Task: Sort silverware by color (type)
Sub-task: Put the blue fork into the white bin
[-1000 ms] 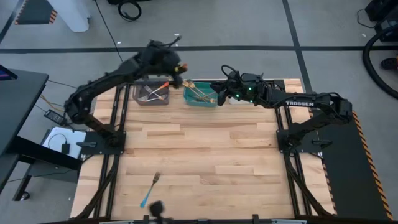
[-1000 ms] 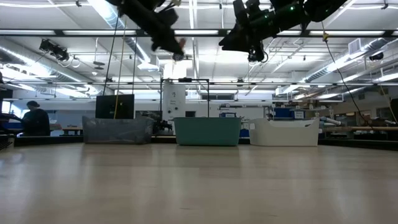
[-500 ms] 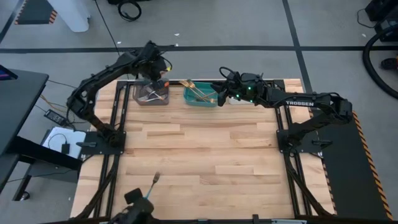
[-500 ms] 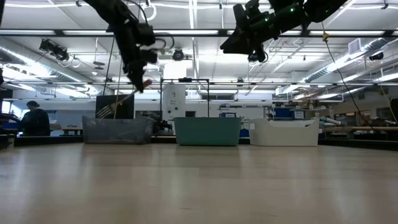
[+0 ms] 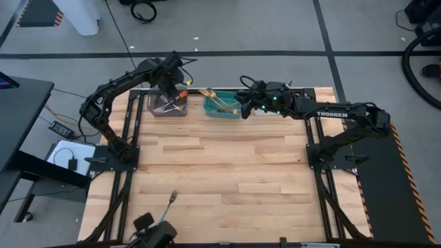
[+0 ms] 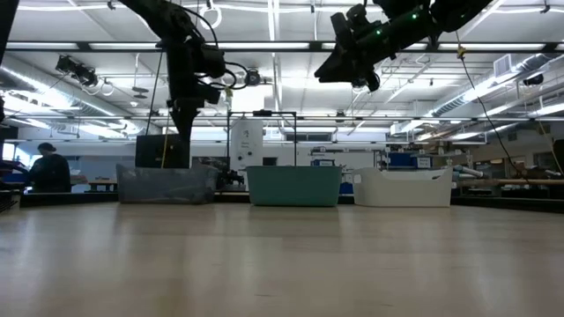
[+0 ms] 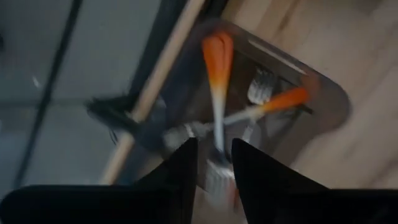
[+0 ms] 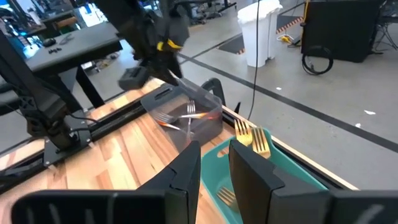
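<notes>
3 bins [image 5: 222,105] in a row at table's [image 5: 227,172] far edge, 1 utensil [image 5: 167,208] near front-left

Three bins stand in a row: one grey bin [image 5: 169,105], one teal bin [image 5: 222,106] beside it, one white bin [image 6: 404,187] beyond. One blue-handled fork [image 5: 166,209] lies well apart from the grey bin.

Both arms are black, jointed and cabled; the right arm [image 5: 344,114] bears white "TROSSEN" lettering and green lights; the left arm [image 5: 117,86] is plain.
</notes>
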Robot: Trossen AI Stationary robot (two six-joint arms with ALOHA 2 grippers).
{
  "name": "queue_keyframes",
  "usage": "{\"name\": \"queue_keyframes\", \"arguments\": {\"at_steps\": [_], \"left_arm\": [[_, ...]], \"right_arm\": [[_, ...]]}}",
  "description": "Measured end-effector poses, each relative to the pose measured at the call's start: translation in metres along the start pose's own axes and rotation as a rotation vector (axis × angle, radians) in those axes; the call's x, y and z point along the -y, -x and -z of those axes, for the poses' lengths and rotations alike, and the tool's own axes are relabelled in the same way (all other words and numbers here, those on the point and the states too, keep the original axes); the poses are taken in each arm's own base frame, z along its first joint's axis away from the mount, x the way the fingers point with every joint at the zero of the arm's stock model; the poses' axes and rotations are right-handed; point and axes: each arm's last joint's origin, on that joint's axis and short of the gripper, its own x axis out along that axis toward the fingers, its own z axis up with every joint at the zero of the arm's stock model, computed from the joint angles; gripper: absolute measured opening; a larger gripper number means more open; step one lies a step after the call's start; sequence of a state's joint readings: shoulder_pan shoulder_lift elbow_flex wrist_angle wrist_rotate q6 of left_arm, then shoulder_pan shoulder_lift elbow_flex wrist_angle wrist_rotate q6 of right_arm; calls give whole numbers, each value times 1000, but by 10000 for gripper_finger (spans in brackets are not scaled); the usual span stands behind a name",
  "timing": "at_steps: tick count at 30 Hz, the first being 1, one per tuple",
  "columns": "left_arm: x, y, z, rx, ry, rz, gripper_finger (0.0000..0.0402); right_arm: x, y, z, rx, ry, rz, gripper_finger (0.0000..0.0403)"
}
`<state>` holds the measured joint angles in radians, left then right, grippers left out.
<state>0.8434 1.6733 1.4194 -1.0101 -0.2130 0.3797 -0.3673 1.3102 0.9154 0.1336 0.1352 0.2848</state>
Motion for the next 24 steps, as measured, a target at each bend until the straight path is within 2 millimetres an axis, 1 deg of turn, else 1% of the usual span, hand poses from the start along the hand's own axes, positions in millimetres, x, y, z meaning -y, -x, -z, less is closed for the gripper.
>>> {"name": "queue_keyframes", "arguments": {"at_steps": [3, 7, 9, 12, 14, 20, 24], "left_arm": [[9, 7, 8, -80, 100, 54, 108], [29, 22, 21, -157, 259, 257, 106], [43, 33, 26, -178, 328, 328, 105], [71, 49, 38, -189, 370, 356, 105], [94, 60, 49, -204, 380, 362, 105], [158, 94, 88, -229, 514, 383, 105], [198, 112, 112, -260, 602, 395, 105]], "right_arm": [[2, 0, 2, -21, 2, 13, 91], [7, -1, 4, -54, 4, 34, 91], [9, -1, 5, -67, 4, 45, 91], [13, -1, 7, -95, 36, 57, 91], [14, -1, 9, -114, 68, 61, 92], [18, 1, 16, -198, 133, 78, 92], [18, 1, 17, -206, 135, 82, 91]]}}
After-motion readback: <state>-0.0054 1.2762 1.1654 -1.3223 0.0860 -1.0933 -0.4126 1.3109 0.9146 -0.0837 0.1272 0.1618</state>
